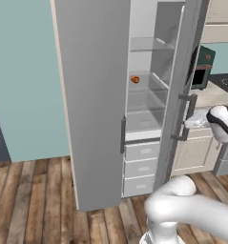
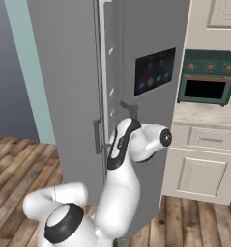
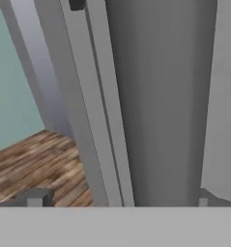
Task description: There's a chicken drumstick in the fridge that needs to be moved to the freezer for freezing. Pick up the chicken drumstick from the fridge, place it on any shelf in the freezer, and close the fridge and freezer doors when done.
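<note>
Dark end effector (image 3: 119,200) fingertips wide apart, holding nothing, facing gray door (image 3: 155,96)

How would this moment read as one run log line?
fingers: open, empty | tall gray fridge door: ajar | small orange-red round item: on glass shelf

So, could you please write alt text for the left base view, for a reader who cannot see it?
A tall gray appliance stands with the fridge open, showing clear glass shelves, drawers below, and a small orange-red item on one shelf. A gray door with a slim bar handle fills the middle, and the white robot arm rises at lower right over a wooden floor.
</note>
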